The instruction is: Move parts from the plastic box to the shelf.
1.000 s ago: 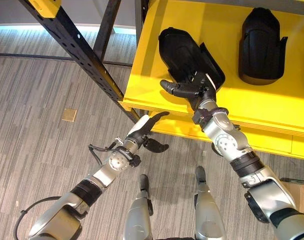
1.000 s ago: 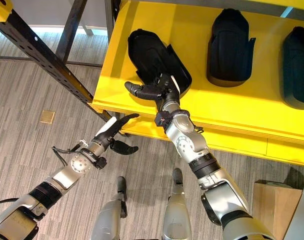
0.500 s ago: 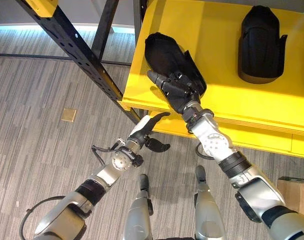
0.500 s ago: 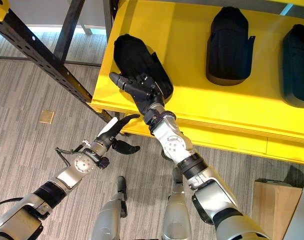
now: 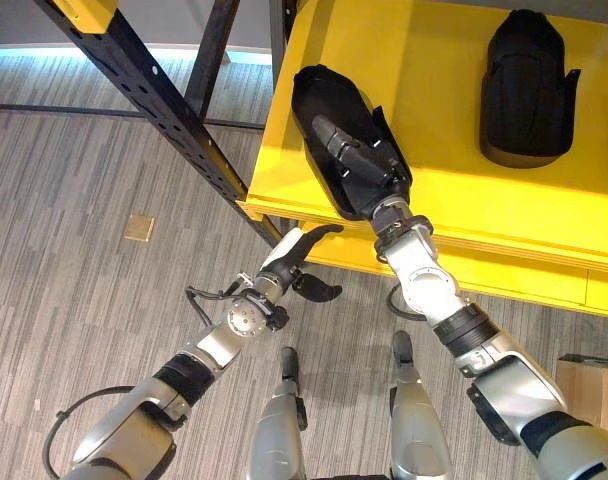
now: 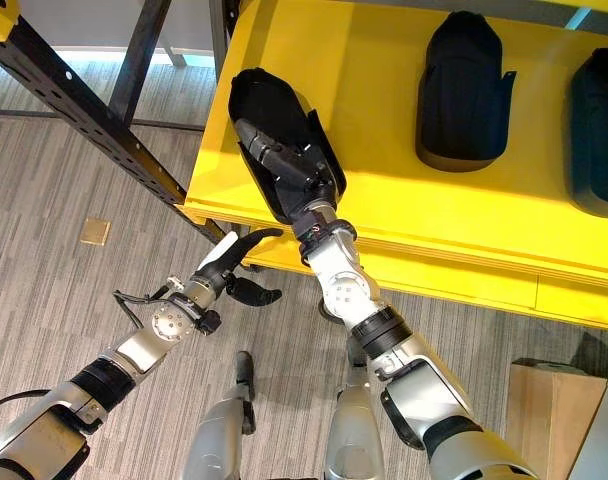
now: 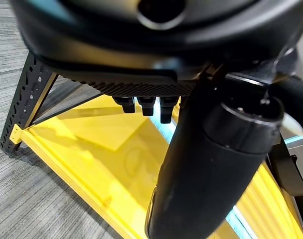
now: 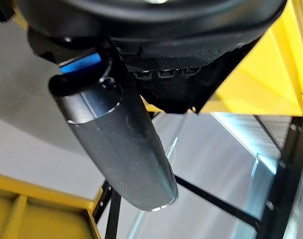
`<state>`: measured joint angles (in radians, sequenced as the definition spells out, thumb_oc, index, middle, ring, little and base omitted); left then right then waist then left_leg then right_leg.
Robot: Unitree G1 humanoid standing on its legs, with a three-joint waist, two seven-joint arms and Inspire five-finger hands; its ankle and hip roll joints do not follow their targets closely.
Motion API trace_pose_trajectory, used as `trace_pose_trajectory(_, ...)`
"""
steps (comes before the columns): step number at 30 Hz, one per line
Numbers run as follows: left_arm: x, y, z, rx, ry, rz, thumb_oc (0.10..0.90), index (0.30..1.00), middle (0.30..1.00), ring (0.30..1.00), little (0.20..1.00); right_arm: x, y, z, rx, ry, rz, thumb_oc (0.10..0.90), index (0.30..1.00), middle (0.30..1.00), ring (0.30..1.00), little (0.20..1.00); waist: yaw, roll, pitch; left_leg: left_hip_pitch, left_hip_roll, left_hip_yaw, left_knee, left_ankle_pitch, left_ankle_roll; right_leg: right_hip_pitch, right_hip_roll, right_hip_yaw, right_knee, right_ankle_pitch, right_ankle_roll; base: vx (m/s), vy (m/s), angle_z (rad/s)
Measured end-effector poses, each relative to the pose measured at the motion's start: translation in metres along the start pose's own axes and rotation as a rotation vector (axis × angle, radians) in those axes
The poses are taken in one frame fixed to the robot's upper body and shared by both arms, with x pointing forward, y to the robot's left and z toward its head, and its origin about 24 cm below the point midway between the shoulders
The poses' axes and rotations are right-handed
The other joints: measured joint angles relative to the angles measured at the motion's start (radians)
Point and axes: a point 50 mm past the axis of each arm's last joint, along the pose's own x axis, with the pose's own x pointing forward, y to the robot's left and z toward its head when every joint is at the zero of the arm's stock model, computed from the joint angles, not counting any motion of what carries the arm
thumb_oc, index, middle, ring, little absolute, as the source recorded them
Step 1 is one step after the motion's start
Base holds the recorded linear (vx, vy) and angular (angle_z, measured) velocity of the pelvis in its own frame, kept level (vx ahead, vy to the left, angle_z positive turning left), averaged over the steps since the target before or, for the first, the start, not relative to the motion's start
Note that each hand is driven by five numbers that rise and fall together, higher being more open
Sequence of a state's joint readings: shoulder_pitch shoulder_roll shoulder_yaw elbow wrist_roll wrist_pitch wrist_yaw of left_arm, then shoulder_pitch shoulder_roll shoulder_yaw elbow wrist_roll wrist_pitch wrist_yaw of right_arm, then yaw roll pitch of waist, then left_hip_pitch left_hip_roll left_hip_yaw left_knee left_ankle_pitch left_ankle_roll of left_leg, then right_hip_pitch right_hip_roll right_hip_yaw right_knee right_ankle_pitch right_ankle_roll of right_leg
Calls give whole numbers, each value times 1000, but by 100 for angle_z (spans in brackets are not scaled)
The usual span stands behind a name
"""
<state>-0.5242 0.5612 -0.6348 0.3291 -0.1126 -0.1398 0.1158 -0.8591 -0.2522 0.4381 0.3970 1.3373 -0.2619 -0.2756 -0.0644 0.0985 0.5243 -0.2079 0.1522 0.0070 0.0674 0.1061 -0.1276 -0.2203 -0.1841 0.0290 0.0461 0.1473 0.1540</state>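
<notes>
Left eye view: the right hand [image 5: 359, 165] lies with straight fingers on a black part [image 5: 329, 105] at the yellow shelf's [image 5: 434, 210] front-left corner, while the left hand [image 5: 296, 262] hangs relaxed and holds nothing below its edge.

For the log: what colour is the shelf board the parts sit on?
Bright yellow shelf board, clearest in the left eye view.

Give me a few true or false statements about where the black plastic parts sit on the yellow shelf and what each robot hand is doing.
1. The right hand lies with straight fingers on the leftmost black moulded plastic part. True.
2. That part hangs in the air, clear of the yellow shelf. False: it rests on the shelf.
3. The left hand holds a part. False: it holds nothing, below the shelf edge.
4. Other black parts lie on the shelf. True.
</notes>
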Motion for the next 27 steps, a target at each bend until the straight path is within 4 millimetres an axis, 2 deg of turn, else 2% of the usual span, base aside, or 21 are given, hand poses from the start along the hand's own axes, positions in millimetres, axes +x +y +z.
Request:
trace_pose_trajectory(2,-23,-2,6,-21,-59,-40,900,1000,1000,1000,1000,2,-9,22,-2,-82,-50,900,1000,1000,1000,1000,24,29,3,4,-2,-15,-18,14,-3,19,-2,-18,-21,10,5,28,15,19)
trace_pose_trajectory(3,-33,-3,8,-22,-83,-67,900,1000,1000,1000,1000,3,-17,36,3,-132,-87,900,1000,1000,1000,1000,53,46,2,17,-5,-16,-26,16,-2,32,-5,-22,-27,10,5,36,19,15)
trace_pose_trajectory(5,-46,0,5,-18,-81,-90,900,1000,1000,1000,1000,4,-25,54,18,-195,-128,900,1000,1000,1000,1000,81,59,-5,26,-11,-16,-31,16,-1,44,-12,-26,-35,10,7,33,14,6)
trace_pose_trajectory(7,-63,10,-5,10,-43,-105,900,1000,1000,1000,1000,5,-39,76,50,-285,-198,900,1000,1000,1000,1000,99,60,-6,43,-23,-26,-38,18,2,71,-25,-40,-47,11,13,25,11,19)
trace_pose_trajectory(11,-77,19,-15,19,-1,-127,900,1000,1000,1000,1000,4,-55,101,69,-383,-265,900,1000,1000,1000,1000,125,60,-6,43,-44,-42,-40,14,17,84,-48,-58,-48,0,18,29,10,18)
trace_pose_trajectory(16,-86,11,-15,-10,-9,-186,900,1000,1000,1000,1000,4,-55,110,85,-405,-266,900,1000,1000,1000,1000,126,60,-6,37,-53,-49,-40,16,16,86,-57,-65,-51,0,21,8,-2,6)
trace_pose_trajectory(22,-85,11,0,-7,-90,-199,900,1000,1000,1000,1000,5,-56,115,101,-421,-277,900,1000,1000,1000,1000,131,60,-6,36,-54,-50,-39,16,16,86,-57,-67,-51,-2,23,0,0,0)
trace_pose_trajectory(27,-84,15,5,0,-118,-181,900,1000,1000,1000,1000,5,-57,118,114,-436,-280,900,1000,1000,1000,1000,133,60,-6,36,-54,-50,-40,16,16,86,-57,-69,-51,-1,26,-1,-13,0)
